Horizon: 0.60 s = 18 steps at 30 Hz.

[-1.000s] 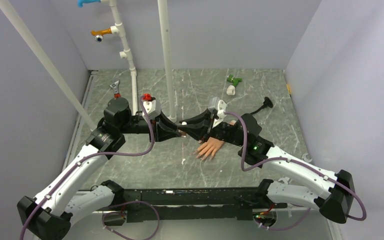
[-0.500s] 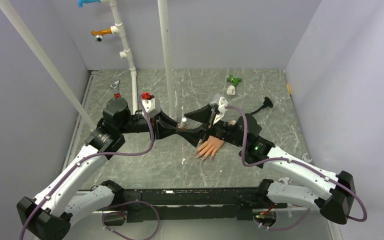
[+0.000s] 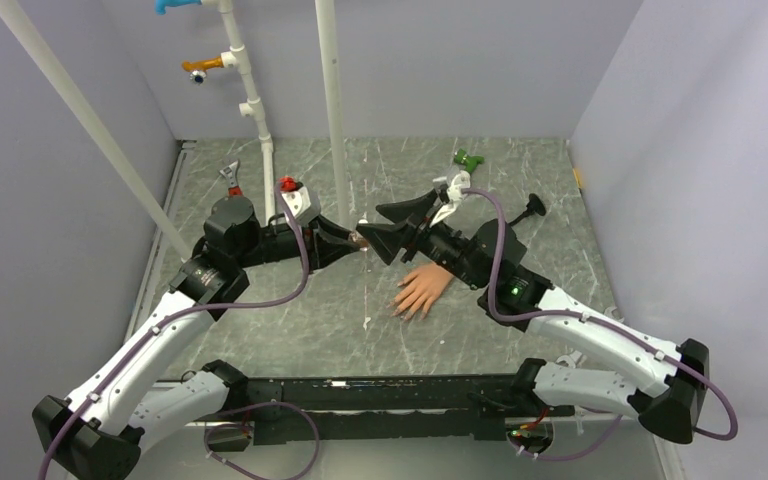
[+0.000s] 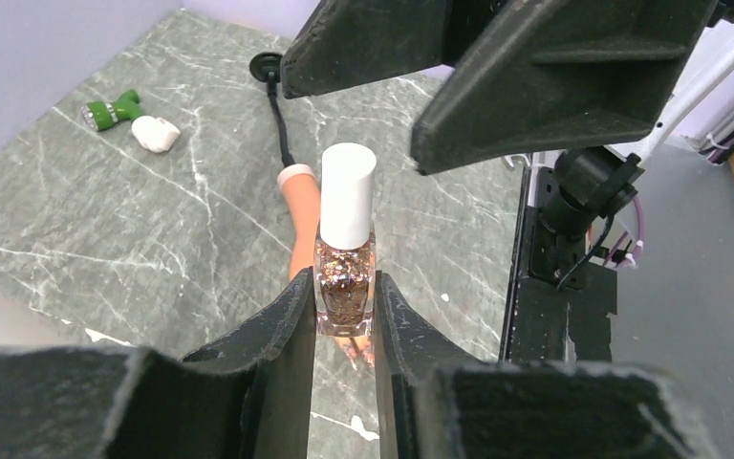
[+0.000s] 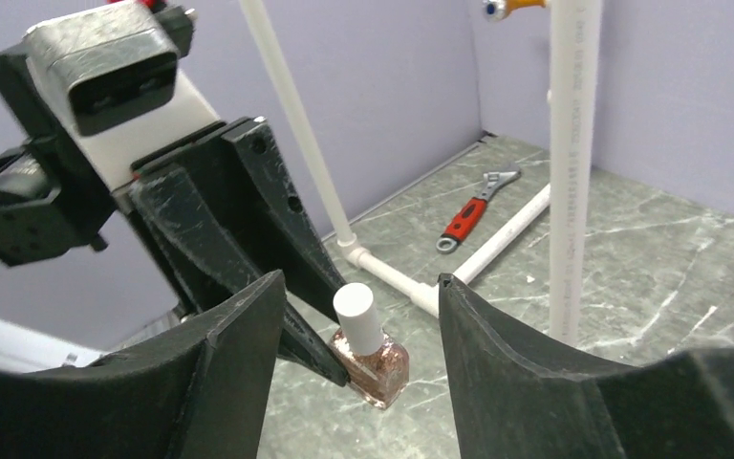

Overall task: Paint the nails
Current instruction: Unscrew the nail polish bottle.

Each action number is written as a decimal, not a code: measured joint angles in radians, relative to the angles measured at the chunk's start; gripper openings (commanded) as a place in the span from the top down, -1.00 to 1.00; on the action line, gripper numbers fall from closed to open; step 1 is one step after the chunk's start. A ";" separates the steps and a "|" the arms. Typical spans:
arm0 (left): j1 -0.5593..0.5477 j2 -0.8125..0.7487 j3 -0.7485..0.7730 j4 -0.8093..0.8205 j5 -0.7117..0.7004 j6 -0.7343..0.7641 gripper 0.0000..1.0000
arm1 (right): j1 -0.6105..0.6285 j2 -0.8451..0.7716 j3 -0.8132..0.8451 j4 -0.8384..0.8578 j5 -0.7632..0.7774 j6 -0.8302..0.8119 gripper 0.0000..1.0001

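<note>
My left gripper [image 4: 344, 292] is shut on a small nail polish bottle [image 4: 346, 287] of brown glitter with a white cap [image 4: 347, 196], held upright above the table. In the top view the bottle [image 3: 362, 241] sits between the two arms. My right gripper [image 5: 358, 279] is open, its fingers standing either side of the cap [image 5: 356, 318] without touching it. The peach mannequin hand [image 3: 422, 290] lies flat on the table below the right arm, fingers spread toward the near side. Its nails show as paler tips. Its wrist stub [image 4: 296, 186] shows behind the bottle.
White pipes [image 3: 332, 100] rise at the back left, with a red-handled wrench [image 5: 468, 215] lying beside them. A green object [image 4: 115, 110] and a white lump [image 4: 156, 134] lie at the back. A black cable with a plug [image 3: 533, 205] lies behind the right arm.
My right gripper was shut at the cap, then opened part way. Both grippers and the bottle have shifted toward the back. The cap is still on.
</note>
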 measured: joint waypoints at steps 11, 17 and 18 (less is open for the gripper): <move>0.000 -0.005 0.000 0.003 -0.116 -0.028 1.00 | 0.027 0.106 0.097 -0.071 0.206 0.022 -0.14; 0.000 -0.004 0.000 0.001 -0.149 -0.037 1.00 | 0.042 0.141 0.117 -0.076 0.211 0.021 -0.18; 0.000 -0.004 0.000 0.000 -0.151 -0.042 1.00 | 0.044 0.144 0.117 -0.076 0.211 0.020 -0.18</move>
